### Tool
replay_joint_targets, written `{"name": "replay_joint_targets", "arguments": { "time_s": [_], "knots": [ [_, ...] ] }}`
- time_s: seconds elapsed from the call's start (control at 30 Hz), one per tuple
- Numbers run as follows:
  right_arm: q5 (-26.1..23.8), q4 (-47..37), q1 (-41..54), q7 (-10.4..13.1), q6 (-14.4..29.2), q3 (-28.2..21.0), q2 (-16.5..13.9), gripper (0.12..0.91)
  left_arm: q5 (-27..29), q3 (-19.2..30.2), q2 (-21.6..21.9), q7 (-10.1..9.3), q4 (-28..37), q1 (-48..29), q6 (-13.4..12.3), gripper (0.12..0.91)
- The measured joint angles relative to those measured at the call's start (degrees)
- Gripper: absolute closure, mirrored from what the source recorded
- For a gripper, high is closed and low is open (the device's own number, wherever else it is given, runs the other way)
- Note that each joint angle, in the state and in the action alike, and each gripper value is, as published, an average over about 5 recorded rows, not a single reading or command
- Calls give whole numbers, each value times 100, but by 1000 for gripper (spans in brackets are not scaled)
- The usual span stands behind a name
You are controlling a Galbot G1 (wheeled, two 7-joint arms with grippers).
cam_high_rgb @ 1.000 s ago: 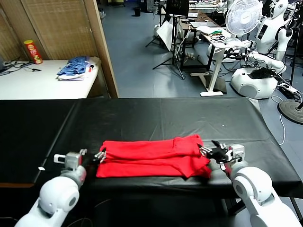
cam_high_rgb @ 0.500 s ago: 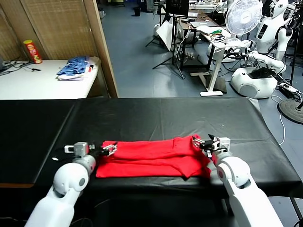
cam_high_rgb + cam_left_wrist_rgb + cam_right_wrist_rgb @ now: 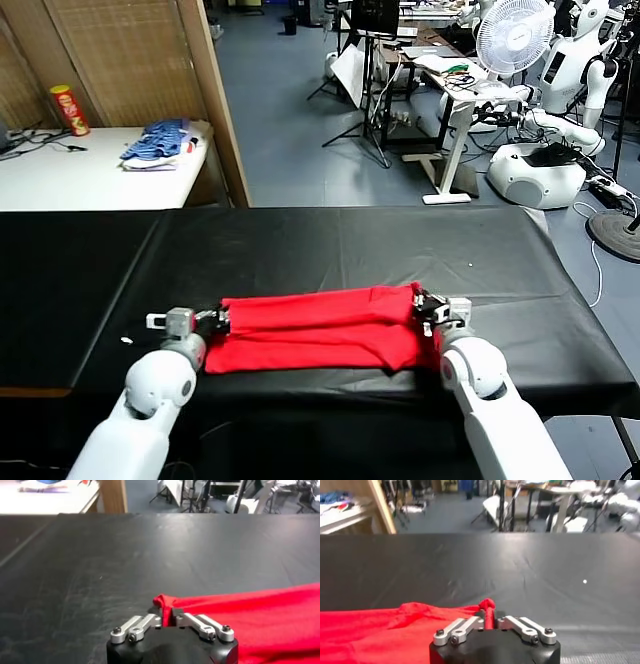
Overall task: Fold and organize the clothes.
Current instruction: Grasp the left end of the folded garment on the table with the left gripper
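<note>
Near the front edge of the black counter [image 3: 330,240], about midway along it, the red T-shirt [image 3: 320,328] lies as a long, partly folded band, its long axis running parallel to that edge. The left gripper [image 3: 220,317] is at the band's left end and the right gripper [image 3: 424,305] at its right end, so each arm has its own end and neither is nearer to the whole. In the left wrist view the left jaws are pressed together on a small bunched corner of red cloth [image 3: 165,602], with the rest of the shirt spreading off toward the counter's right side; in the right wrist view the right jaws likewise pinch a raised nub of fabric [image 3: 487,605], the shirt trailing toward the left side. The held edge looks to be the shirt's far long edge, with the body of cloth lying between the jaws and the front edge, so the coming fold probably turns on carrying both ends evenly across that long axis. No print, label or writing can be read on the shirt from here.
</note>
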Motion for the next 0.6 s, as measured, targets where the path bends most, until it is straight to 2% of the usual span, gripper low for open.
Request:
{"name": "replay_joint_targets", "arguments": {
  "time_s": [0.07,0.13,0.27,0.37,0.43,0.5,0.6],
  "knots": [
    [-11,-40,26,-84,63,-5,13,875,120,20,-66,27,87,-84,-154,896],
    [-14,-23,4,-147,83,11,-7,806,168,31,-116,34,161,-182,-254,899],
    [7,145,-128,-199,67,93,-98,593,213,39,-115,34,218,-326,-362,867],
    [99,374,-297,-213,47,209,-205,425,227,32,-60,34,182,-325,-387,738],
    [181,553,-438,-225,29,305,-287,331,222,9,-10,32,124,-295,-388,620],
    [251,737,-586,-240,6,404,-364,270,189,-29,45,24,54,-248,-382,520],
    [320,1013,-805,-263,-21,530,-443,233,25,-109,122,-3,-72,-149,-356,357]
  ]
}}
